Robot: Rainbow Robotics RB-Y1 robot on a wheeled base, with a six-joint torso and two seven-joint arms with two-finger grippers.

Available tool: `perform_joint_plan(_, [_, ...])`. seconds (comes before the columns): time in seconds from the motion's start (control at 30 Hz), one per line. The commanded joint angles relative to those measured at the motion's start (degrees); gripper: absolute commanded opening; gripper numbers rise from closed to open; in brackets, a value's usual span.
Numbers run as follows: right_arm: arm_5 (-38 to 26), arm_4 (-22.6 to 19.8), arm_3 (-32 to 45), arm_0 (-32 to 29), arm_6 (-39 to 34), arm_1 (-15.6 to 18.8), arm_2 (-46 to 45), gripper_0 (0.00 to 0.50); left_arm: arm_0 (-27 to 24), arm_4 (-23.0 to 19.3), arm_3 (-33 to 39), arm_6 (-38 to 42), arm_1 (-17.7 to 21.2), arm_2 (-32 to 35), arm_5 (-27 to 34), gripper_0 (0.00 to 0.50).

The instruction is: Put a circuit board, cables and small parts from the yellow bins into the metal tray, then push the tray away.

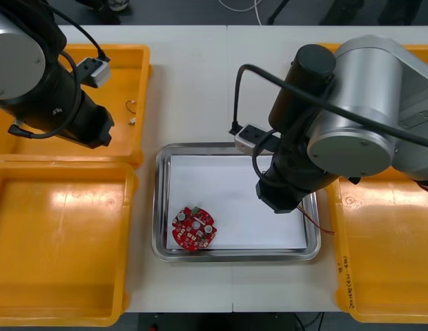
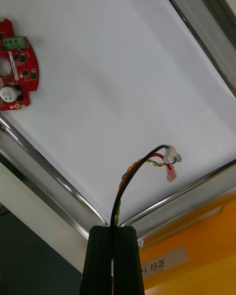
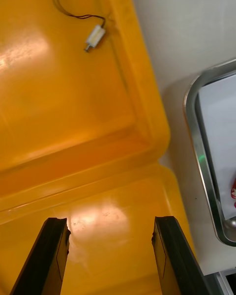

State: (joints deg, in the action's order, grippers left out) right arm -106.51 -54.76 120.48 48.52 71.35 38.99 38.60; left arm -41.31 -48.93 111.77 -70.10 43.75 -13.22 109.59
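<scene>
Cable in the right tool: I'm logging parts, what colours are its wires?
The cable is red, yellow, green and black; best in right wrist view.

Writing on a yellow bin's label, too unclear to read.

A pale strip label (image 2: 162, 261) is stuck on the rim of the yellow bin (image 2: 206, 236), just beside a corner of the metal tray (image 2: 187, 189). It carries a few dark printed characters, seen at a slant and partly turned over. They look like Korean letters, but whether there are digits among them cannot be told. In the front view, a narrow line of small dark marks (image 1: 344, 279) runs along the inner rim of the near yellow bin on the robot's right, and these are too fine to read. The round red circuit board (image 1: 193, 229) in the tray shows no print that can be read.
</scene>
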Motion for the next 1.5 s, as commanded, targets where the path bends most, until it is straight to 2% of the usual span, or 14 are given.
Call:
perform_joint_plan(0.03, [1.1, 1.7, -1.5, 2.4, 9.8, -1.3, 2.5, 0.000, -2.6, 0.4, -3.0, -5.0, 3.4, 3.4, 0.4, 0.500])
perform_joint_plan(0.3, [2.0, 1.2, -4.3, 2.0, 20.8, -1.6, 3.4, 0.000, -2.6, 4.7, -7.4, -5.9, 3.6, 5.4, -0.2, 0.500])
perform_joint_plan(0.47, [5.3, 3.6, -4.4, 0.9, 26.0, -1.6, 6.4, 0.000, -2.6, 7.3, -10.6, -6.4, 3.6, 6.6, -2.7, 0.500])
perform_joint_plan(0.6, [7.9, 5.5, -4.4, 0.5, 26.7, -1.6, 9.6, 0.000, -2.6, 9.7, -12.2, -6.5, 3.6, 6.7, -4.9, 0.500])
perform_joint_plan(0.8, [10.7, 7.2, -5.0, 0.0, 27.1, -1.6, 13.6, 0.000, -2.5, 10.5, -15.1, -6.3, 3.4, 7.8, -9.3, 0.500])
perform_joint_plan(0.97, [13.2, 7.3, -5.5, -2.3, 27.6, -1.6, 14.1, 0.000, -2.6, 10.9, -16.8, -5.8, 2.3, 9.5, -12.1, 0.500])
perform_joint_plan(1.17, [13.6, 9.5, -5.7, -4.2, 27.7, -2.0, 15.1, 0.000, -2.5, 13.2, -19.7, -5.6, 1.1, 11.2, -15.3, 0.500])
perform_joint_plan(1.5, [16.0, 9.6, -11.1, -6.3, 27.4, -5.2, 15.8, 0.000, -2.5, 16.1, -27.4, -5.4, -2.2, 12.6, -24.0, 0.500])
